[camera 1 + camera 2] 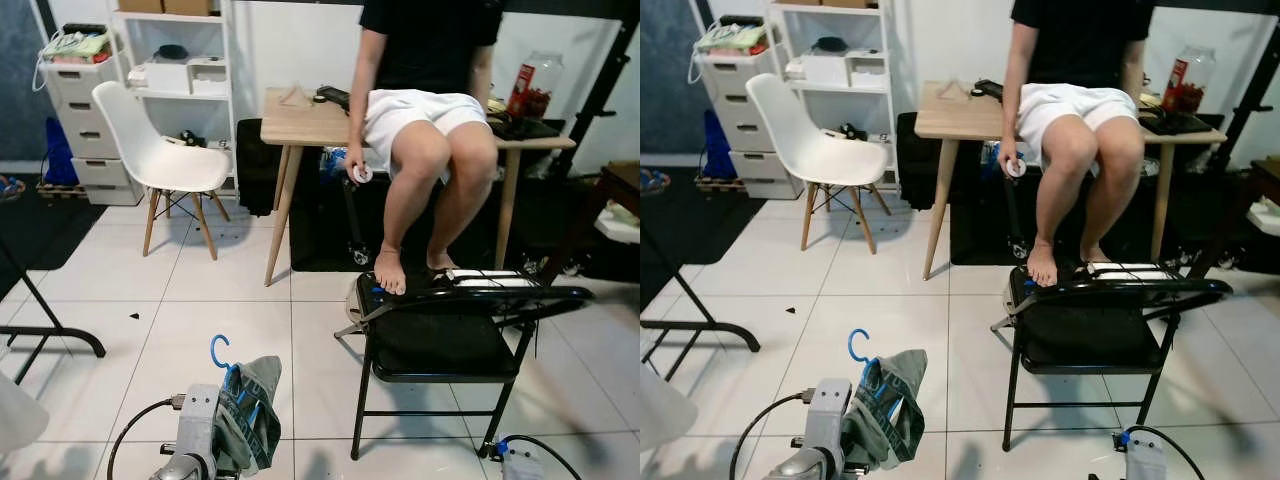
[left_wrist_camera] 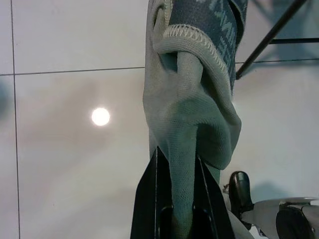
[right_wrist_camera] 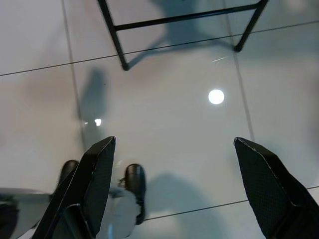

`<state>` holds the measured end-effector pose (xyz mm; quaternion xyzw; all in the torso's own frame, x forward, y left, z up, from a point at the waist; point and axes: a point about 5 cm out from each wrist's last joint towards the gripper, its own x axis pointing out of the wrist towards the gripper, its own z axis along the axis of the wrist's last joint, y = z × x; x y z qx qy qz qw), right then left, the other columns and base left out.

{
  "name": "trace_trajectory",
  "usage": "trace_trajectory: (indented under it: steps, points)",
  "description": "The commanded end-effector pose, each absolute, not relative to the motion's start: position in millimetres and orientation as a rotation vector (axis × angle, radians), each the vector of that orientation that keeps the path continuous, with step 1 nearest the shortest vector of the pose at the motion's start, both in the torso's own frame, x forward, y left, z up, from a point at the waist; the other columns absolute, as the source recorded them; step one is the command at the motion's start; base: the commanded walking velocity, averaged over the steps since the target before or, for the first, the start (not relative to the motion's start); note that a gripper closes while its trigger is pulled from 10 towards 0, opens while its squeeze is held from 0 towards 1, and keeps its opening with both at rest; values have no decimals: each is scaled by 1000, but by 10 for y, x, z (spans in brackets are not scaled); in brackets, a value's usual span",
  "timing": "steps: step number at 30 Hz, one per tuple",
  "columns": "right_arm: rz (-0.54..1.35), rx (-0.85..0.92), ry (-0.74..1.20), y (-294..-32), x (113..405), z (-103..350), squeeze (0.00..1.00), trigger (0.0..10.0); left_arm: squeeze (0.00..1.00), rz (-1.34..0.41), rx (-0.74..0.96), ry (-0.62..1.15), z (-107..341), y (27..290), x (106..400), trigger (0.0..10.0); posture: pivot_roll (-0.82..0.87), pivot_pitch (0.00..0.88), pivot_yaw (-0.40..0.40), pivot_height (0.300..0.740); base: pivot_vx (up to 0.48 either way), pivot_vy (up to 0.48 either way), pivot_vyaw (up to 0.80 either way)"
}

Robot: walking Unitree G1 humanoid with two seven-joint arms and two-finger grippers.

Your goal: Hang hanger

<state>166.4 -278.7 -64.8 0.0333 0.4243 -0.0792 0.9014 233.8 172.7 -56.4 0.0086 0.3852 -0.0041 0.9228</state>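
Left gripper [image 2: 177, 199] is clamped on grey garment [image 1: 248, 412] with blue hanger [image 1: 219, 352]; right gripper [image 3: 174, 184] spread, idle. Rail probably out of frame: keep the hook upright while carrying.

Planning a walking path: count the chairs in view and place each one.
2. A white chair stands at the left by the shelves; a black folding chair stands ahead right, under the seated person's feet. Others may be out of frame.

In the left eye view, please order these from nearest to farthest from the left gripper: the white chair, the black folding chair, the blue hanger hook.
Measured from the left gripper, which is shut on the grey garment:
1. Blue hanger hook, just above the garment.
2. Black folding chair, ahead on the robot's right.
3. White chair, far ahead, by the drawers.
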Motion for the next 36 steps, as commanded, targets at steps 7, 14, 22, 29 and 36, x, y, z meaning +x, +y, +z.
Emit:
trace_trajectory:
  steps: [7, 14, 22, 29, 36]
  points:
    - [-102, 31, 909, -2849, 1679, -616, 0, 10000, 0, 4, -31, 774, -558, 1630, 2356, 10000, 268, 0, -131, 740, 0, 0, 76]
    - [-95, 43, 909, -2838, 1671, -623, 0, 10000, 0, -23, -9, 784, -573, 1621, 2334, 10000, 252, 0, -113, 740, 0, 0, 723]
    - [-118, 59, 905, -2839, 1648, -634, 0, 10000, 0, -29, -7, 788, -585, 1627, 2313, 10000, 239, 0, -99, 740, 0, 0, 178]
    - [-108, 52, 907, -2847, 1638, -633, 0, 10000, 0, -40, -6, 790, -590, 1621, 2305, 10000, 233, 0, -95, 740, 0, 0, 0]
    - [-110, 52, 909, -2840, 1630, -640, 0, 10000, 0, -56, 5, 794, -595, 1626, 2296, 10000, 229, 0, -85, 740, 0, 0, 0]
